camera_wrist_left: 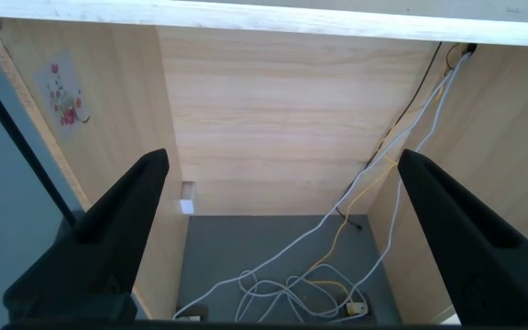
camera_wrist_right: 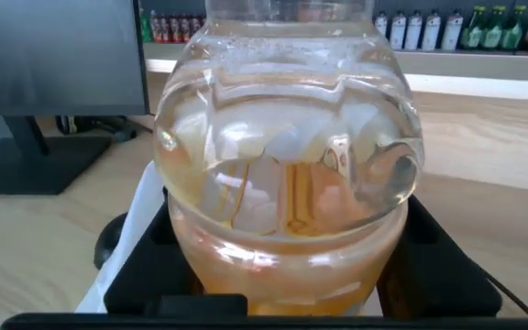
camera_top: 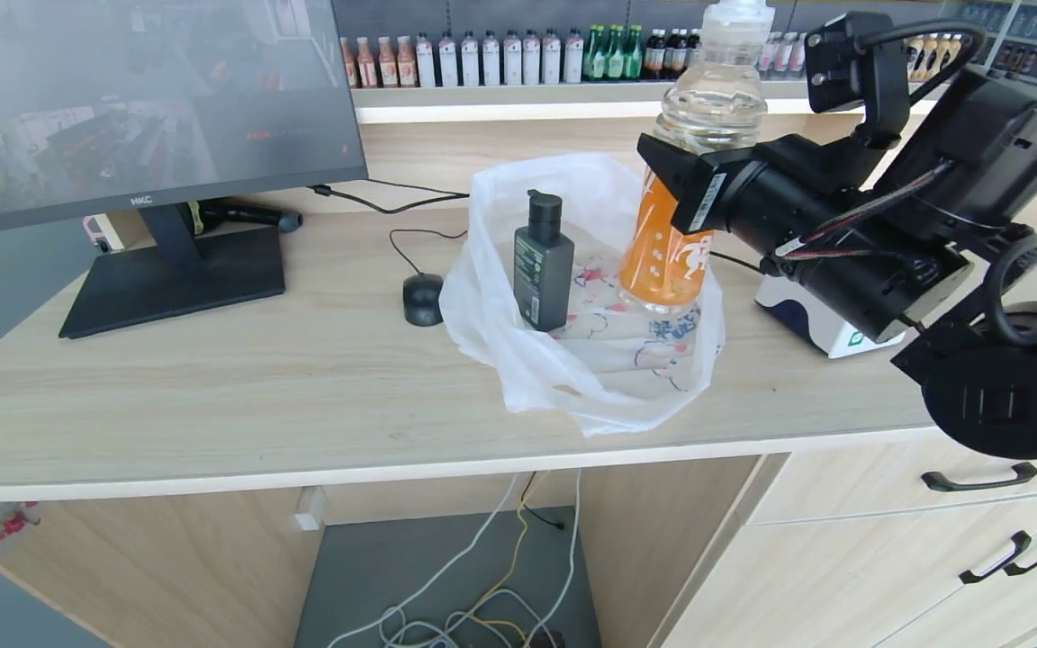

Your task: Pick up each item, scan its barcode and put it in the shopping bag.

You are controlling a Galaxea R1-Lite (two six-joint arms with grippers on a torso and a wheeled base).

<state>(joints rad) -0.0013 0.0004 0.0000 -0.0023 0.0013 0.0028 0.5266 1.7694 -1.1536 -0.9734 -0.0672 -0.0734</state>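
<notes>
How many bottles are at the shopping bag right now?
2. A dark bottle stands upright inside the shopping bag; an orange drink bottle is clamped in the right gripper at the bag's right side. The folds could hide others.

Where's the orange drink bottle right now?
Head view, right of centre: the right hand holds the orange drink bottle at the right side of the shopping bag, beside the dark bottle.

The monitor [camera_top: 122,99] bears a short logo on its bezel; labels on the dark bottle [camera_top: 543,265] and orange bottle [camera_top: 676,243] are unreadable.
</notes>
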